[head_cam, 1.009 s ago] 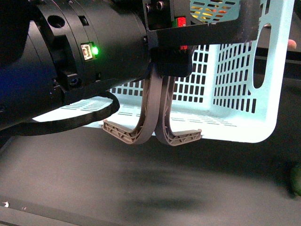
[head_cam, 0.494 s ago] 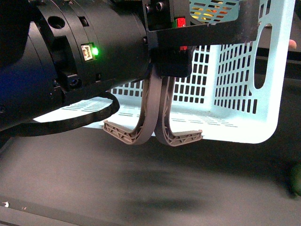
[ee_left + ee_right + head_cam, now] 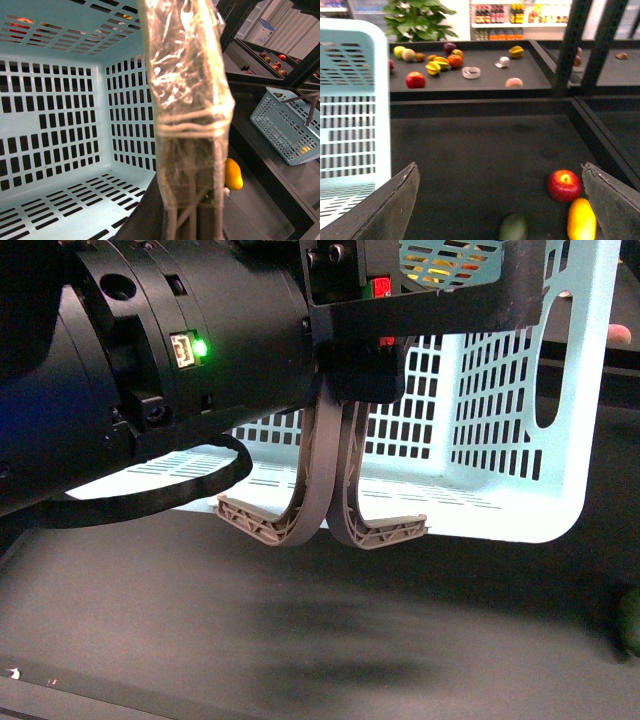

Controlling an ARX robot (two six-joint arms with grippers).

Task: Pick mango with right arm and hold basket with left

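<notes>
The light-blue basket (image 3: pixel 520 470) hangs tilted above the dark table, its two grey-brown handles (image 3: pixel 320 490) pressed together. My left gripper (image 3: pixel 365 360), on the bulky black left arm (image 3: pixel 150 380), is shut on the handles; the wrapped handles (image 3: pixel 190 125) fill the middle of the left wrist view. The yellow mango (image 3: pixel 581 220) lies on the dark surface beside a red apple (image 3: pixel 564 185), close to one finger of my open, empty right gripper (image 3: pixel 500 200). The mango also shows in the left wrist view (image 3: pixel 233 174), beyond the handles.
A dark green fruit (image 3: pixel 513 227) lies between the right jaws and also shows at the table's right edge (image 3: pixel 630 620). A far shelf (image 3: pixel 470 82) holds several fruits. A second smaller basket (image 3: pixel 287 125) sits on a side shelf. Black frame posts (image 3: pixel 575 45) stand behind.
The basket has shifted very slightly left and up with my left arm. Otherwise nothing has visibly moved.
</notes>
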